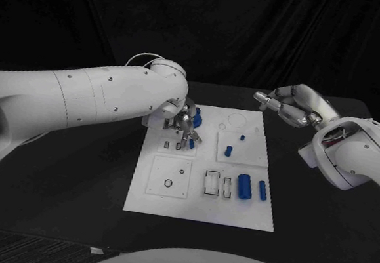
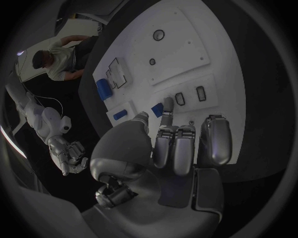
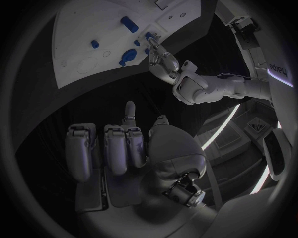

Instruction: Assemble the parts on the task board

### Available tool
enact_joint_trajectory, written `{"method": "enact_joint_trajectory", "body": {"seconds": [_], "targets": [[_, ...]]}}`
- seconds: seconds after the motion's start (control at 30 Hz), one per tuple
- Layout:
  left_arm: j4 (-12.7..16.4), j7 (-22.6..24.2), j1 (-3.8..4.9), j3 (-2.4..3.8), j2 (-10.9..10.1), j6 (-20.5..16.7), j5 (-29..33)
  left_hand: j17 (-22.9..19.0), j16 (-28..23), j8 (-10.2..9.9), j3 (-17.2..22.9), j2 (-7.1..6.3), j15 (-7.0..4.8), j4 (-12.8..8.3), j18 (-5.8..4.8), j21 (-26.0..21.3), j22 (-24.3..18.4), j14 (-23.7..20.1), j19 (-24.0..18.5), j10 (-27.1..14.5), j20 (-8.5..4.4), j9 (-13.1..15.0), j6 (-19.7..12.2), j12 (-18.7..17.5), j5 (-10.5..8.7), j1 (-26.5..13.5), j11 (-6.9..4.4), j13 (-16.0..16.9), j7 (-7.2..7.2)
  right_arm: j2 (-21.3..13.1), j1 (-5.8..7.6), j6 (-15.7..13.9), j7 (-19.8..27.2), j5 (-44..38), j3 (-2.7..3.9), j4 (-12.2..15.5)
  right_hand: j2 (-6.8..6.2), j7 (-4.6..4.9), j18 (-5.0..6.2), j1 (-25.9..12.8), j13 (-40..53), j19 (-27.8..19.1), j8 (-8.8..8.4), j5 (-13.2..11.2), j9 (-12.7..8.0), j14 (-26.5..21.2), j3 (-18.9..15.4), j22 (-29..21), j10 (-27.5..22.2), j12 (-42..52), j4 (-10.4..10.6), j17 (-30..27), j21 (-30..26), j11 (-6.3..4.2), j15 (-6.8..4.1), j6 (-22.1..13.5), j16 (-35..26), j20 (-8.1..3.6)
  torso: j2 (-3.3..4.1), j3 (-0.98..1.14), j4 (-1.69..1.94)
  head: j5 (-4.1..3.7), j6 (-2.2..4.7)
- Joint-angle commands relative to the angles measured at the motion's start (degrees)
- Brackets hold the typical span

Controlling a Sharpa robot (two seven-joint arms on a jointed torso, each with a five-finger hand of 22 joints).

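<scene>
Reaching over the far-left part of the task board [image 1: 200, 209], the left hand [image 1: 180, 122] is seen going for a small blue part [image 2: 158, 109], fingertips still apart. The right hand [image 1: 287, 107] is held off the board's far-right corner, fingers curled in, nothing grasped. 2 blue cylinders [image 1: 251, 187] lie near the board's right edge.

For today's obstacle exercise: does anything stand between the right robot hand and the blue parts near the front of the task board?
Nothing visible does. The right robot hand hovers off the task board's far right corner; bare table and board lie between it and the two large blue parts. The left robot hand works farther left.
</scene>
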Motion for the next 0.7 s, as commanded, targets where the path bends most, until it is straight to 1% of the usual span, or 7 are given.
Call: {"method": "enact_joint_trajectory", "body": {"seconds": [0.03, 0.3, 0.43, 0.53, 0.6, 0.7], "targets": [[-0.22, 1.39, -0.21, 0.06, 0.29, 1.04, 0.05, 15.1, 0.15, 0.16, 0.45, 0.35, -0.35, -0.01, -0.6, -0.24, -0.09, 5.95, -0.29, 5.97, -0.04, 0.06, 0.44, -0.04, 0.13, 0.06, -0.32, 15.05, -0.01, 0.04, -0.13, -1.01, 0.07, -0.31, 0.04, -0.06, 0.02, 0.0, -0.1, 0.52, 15.08, 5.27, 0.32, 0.27, 0.09, 6.05, -0.32, 14.62, 6.09, 0.14, 0.03, 15.1, -0.36, -0.05, 0.23, 0.1, 0.15, 0.21, 0.0, -0.01, 0.05, -0.16, -0.01], [-1.03, 1.86, -0.38, 0.06, 0.85, 0.4, 0.05, 15.1, 0.15, -0.13, 0.95, 0.4, -0.45, -0.37, -0.59, -0.37, -0.09, 5.95, -0.37, 5.97, -0.17, 0.05, 0.25, -0.04, 1.09, 0.54, -0.38, 15.05, -0.01, 0.02, -0.14, -0.87, 0.05, -0.31, 0.04, -0.15, 0.17, -0.05, -0.05, 0.77, 15.08, 5.16, 0.61, 0.39, 0.24, 6.05, -0.32, 14.55, 6.09, 0.14, 0.02, 15.1, -0.52, -0.08, 0.21, 0.21, 0.15, 0.2, 0.01, -0.01, 0.01, -0.18, -0.01], [-1.34, 2.01, -0.41, 0.06, 0.99, 0.2, 0.05, 15.1, 0.15, -0.15, 1.32, 0.41, -0.5, -0.64, -0.58, -0.46, -0.09, 5.95, -0.41, 5.97, -0.24, 0.14, 0.41, -0.04, 1.85, 0.86, -0.43, 15.05, -0.09, -0.13, -0.14, -0.87, 0.03, -0.31, 0.04, -0.12, 0.32, -0.12, -0.03, 1.28, 15.08, 5.11, 0.88, 0.64, 0.39, 6.05, -0.25, 14.52, 6.09, 0.14, -0.05, 15.1, -0.59, -0.14, 0.17, 0.3, 0.15, 0.18, 0.01, -0.01, 0.03, -0.28, -0.01], [-1.47, 2.11, -0.43, 0.06, 1.06, 0.17, 0.05, 15.1, 0.15, -0.08, 1.7, 0.33, -0.57, -0.84, -0.54, -0.65, -0.21, 5.95, -0.57, 5.97, -0.31, 0.32, 0.71, -0.04, 2.79, 1.07, -0.53, 15.05, -0.2, -0.23, -0.14, -0.86, -0.01, -0.31, 0.04, -0.14, 0.32, -0.12, -0.03, 1.28, 15.08, 5.11, 0.88, 0.64, 0.39, 6.05, -0.25, 14.52, 6.09, 0.14, -0.05, 15.1, -0.59, -0.14, 0.17, 0.3, 0.15, 0.18, -0.01, -0.01, 0.02, -0.36, -0.01], [-1.55, 2.16, -0.45, 0.06, 1.12, 0.2, 0.05, 15.1, 0.15, -0.08, 1.7, 0.33, -0.57, -0.84, -0.54, -0.65, -0.21, 5.95, -0.57, 5.97, -0.31, 0.32, 0.71, -0.04, 2.79, 1.07, -0.53, 15.05, -0.2, -0.25, -0.14, -0.87, -0.01, -0.31, 0.04, -0.16, 0.33, -0.13, -0.01, 1.39, 15.08, 5.09, 0.93, 0.69, 0.41, 6.05, -0.25, 14.51, 6.09, 0.14, -0.06, 15.1, -0.63, -0.15, 0.16, 0.31, 0.15, 0.17, 0.0, -0.01, 0.02, -0.39, -0.01], [-1.64, 2.25, -0.47, 0.06, 1.19, 0.16, 0.05, 15.1, 0.15, -0.06, 1.91, 0.29, -0.62, -0.92, -0.5, -0.8, -0.34, 5.95, -0.71, 5.97, -0.35, 0.44, 0.83, -0.04, 3.33, 1.14, -0.58, 15.05, -0.26, -0.23, -0.14, -0.91, 0.03, -0.31, 0.04, -0.14, 0.34, -0.13, -0.01, 1.47, 15.08, 5.08, 0.96, 0.72, 0.43, 6.05, -0.24, 14.5, 6.09, 0.14, -0.07, 15.1, -0.64, -0.16, 0.16, 0.32, 0.15, 0.17, -0.01, 0.0, 0.03, -0.52, -0.01]]}}
